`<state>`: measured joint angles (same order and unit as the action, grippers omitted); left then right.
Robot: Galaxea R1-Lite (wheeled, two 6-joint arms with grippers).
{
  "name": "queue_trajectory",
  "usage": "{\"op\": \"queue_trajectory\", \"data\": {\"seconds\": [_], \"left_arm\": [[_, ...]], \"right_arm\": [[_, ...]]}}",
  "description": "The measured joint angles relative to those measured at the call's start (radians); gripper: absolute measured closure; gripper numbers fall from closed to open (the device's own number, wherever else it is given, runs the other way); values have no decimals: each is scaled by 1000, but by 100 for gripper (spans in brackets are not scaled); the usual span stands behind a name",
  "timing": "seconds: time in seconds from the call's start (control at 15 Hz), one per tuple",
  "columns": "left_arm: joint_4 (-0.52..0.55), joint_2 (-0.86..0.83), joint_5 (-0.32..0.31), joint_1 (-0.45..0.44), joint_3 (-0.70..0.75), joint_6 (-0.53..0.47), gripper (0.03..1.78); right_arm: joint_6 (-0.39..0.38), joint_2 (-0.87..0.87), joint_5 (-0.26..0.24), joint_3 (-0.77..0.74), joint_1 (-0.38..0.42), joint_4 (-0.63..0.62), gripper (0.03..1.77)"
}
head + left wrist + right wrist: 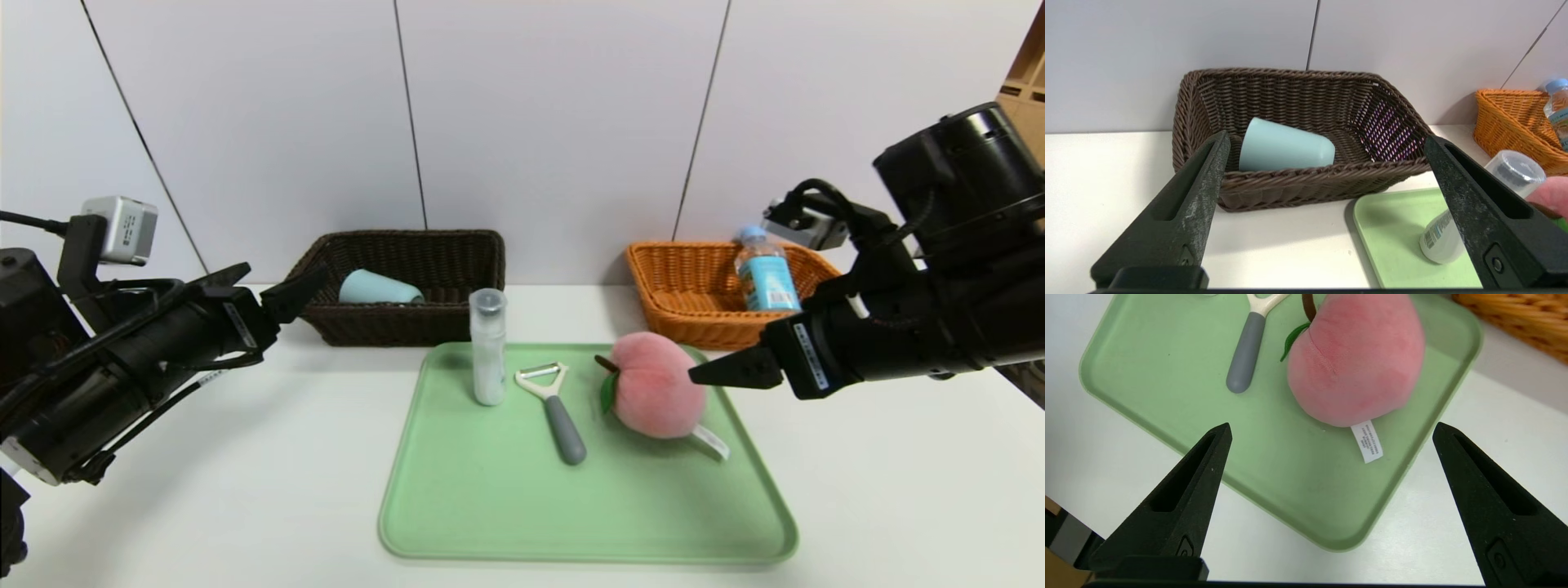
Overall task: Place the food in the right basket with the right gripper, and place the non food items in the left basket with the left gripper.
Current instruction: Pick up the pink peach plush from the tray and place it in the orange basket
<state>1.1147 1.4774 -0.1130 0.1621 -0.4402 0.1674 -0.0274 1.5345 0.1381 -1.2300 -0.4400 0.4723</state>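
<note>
The plush peach (658, 396) lies on its side on the right part of the green tray (490, 523), its white tag (1367, 441) trailing toward the tray's near right edge. The right end effector (709, 375) is held just beside it, empty, its fingers spread wide. The peeler (553, 412) lies just beside the peach's leaf, and the slim clear bottle (488, 347) stands upright further left.

A slip could be expected if the soft, rounded plush is pinched off-centre, and the tray or peeler could be nudged if the fingers descend too low.

The water bottle (765, 273) is already leaning in the orange basket (694, 314), and the blue-grey cup (1285, 145) lies in the dark brown basket (1298, 81). The left end effector (273, 294) hovers open over the counter (204, 490) before that basket, well apart from the tube, which could be toppled by a careless approach.
</note>
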Motion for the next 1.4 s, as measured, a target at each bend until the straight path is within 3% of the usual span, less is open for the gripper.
{"op": "queue_trajectory", "data": {"seconds": [0.4, 0.6, 1.13, 1.4], "left_arm": [[1, -30, 1, 4, 37, 0, 12], [0, -46, 1, 4, 57, 0, 12], [0, -82, 1, 4, 91, 3, 12], [0, -101, 2, 4, 96, 4, 12]], "right_arm": [[-156, 164, -114, -76, -67, -1, 11], [-243, 210, -139, -106, -81, -4, 11], [-249, 296, -196, -71, -85, -23, 10], [-247, 331, -215, -10, -82, -148, 10]]}}
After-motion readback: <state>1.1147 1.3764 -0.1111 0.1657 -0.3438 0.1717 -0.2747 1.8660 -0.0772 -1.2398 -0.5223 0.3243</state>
